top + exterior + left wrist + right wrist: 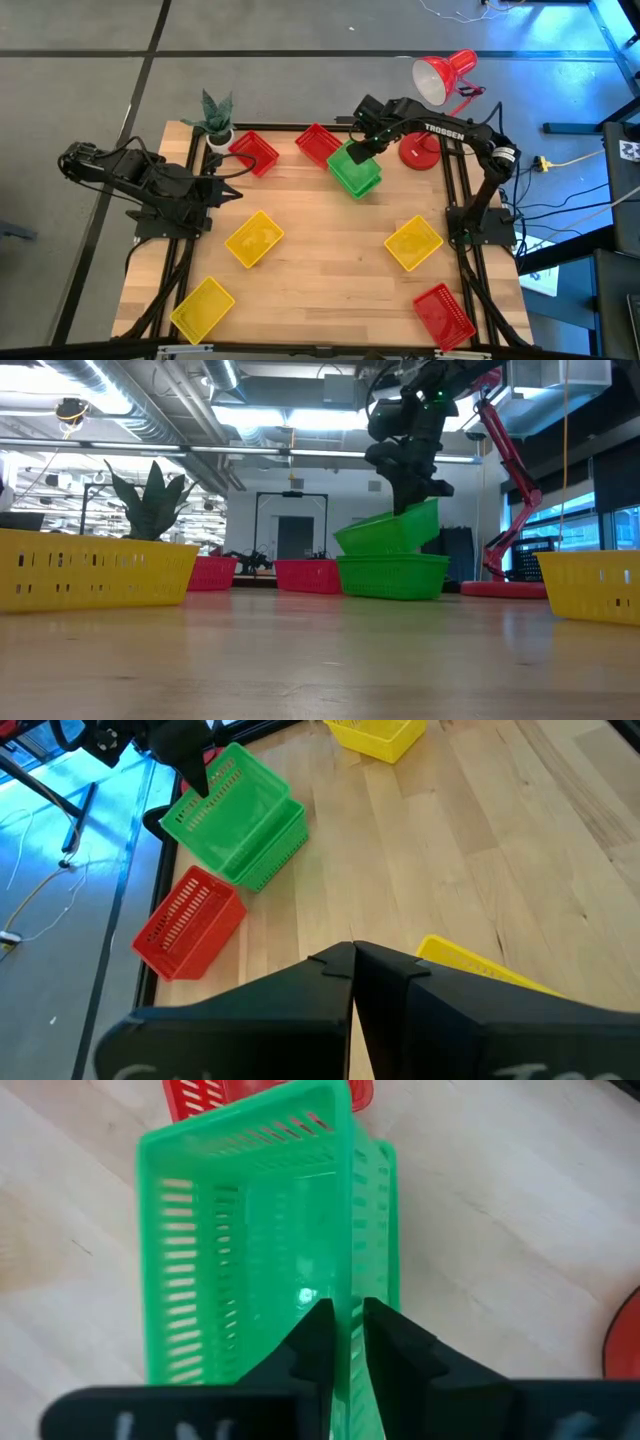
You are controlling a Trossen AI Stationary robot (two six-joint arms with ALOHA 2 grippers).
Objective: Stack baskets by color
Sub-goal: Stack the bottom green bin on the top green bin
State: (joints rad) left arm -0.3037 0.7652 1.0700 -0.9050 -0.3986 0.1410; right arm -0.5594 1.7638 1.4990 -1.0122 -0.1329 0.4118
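Two green baskets sit at the far middle of the table. The lower green basket [392, 576] stands flat. The upper green basket [388, 530] lies tilted in it, one side raised, with my right gripper [362, 150] shut on that raised side from above. Two red baskets [254, 152] [318, 143] stand at the far edge and a third red basket [444, 315] at the near right. Three yellow baskets [254, 238] [413, 243] [202, 307] lie singly on the near half. My left gripper [235, 193] waits shut above the table's left side. My right gripper has the upper green basket's long wall [350, 1280] between its two fingers, one finger [318, 1330] inside the basket and one outside. The fingers come from above, pointing steeply down. The held side is raised; the opposite side rests low in the lower green basket [388, 1200].
A red desk lamp [440, 85] with its round base [420, 152] stands just right of the green baskets. A potted plant [217, 118] is at the far left corner. Bare wood lies in the table's middle between the yellow baskets.
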